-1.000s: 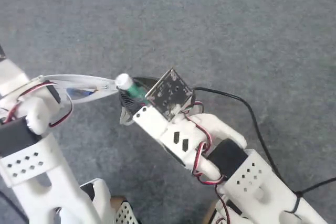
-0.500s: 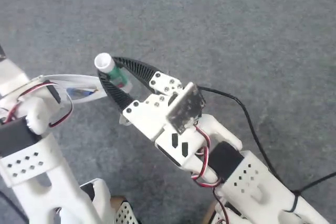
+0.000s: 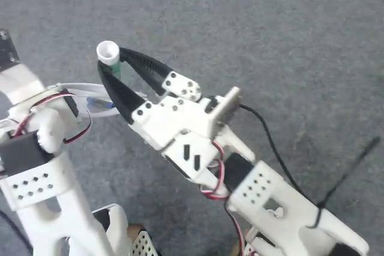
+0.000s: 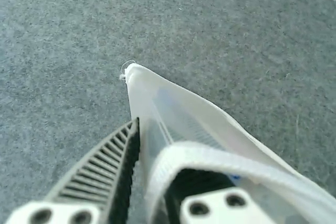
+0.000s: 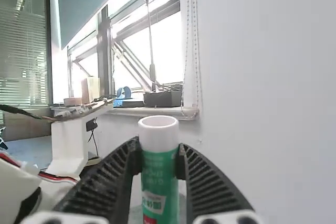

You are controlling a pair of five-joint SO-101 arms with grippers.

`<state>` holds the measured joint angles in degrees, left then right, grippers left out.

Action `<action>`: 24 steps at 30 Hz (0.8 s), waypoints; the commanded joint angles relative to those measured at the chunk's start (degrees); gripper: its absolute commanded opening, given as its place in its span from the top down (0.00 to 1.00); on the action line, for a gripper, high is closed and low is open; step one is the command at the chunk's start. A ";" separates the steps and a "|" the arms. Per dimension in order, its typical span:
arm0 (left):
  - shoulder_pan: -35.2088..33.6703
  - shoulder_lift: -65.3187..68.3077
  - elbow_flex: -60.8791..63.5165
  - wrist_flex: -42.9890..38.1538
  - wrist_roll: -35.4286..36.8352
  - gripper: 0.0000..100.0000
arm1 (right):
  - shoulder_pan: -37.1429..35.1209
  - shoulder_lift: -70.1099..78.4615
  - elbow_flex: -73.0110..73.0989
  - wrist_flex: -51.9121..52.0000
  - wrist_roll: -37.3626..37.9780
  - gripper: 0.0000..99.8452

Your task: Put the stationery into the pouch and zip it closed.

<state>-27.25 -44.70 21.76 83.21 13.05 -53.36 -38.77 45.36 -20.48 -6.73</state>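
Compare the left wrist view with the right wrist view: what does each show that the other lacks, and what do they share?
Left wrist view: the translucent white mesh pouch clamped in the left gripper, above the grey carpeted table. Right wrist view: the green glue stick with a white cap clamped in the right gripper, with a bright window behind. Shared: black ribbed fingers closed on an item.

The table is covered in grey carpet, rough and matt. The pouch is thin, translucent whitish fabric with a woven white rim. The glue stick is smooth plastic, with a matt white cap and a glossy green label. The right gripper has black, ribbed, matt plastic fingers on a white matt plastic body.
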 commanded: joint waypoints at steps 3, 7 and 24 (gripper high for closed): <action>0.35 -2.64 -0.92 -2.37 -0.35 0.99 | -1.27 7.16 -0.53 -9.98 -0.35 0.99; 0.18 -2.64 -0.92 -2.37 -0.44 0.99 | -1.80 9.63 -0.18 -12.88 -0.35 0.99; 0.09 -3.08 0.92 -3.69 -0.44 0.99 | -3.82 10.24 3.60 -12.97 -0.26 0.99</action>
<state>-27.25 -44.70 24.13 81.45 13.05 -56.53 -30.68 49.76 -32.26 -6.81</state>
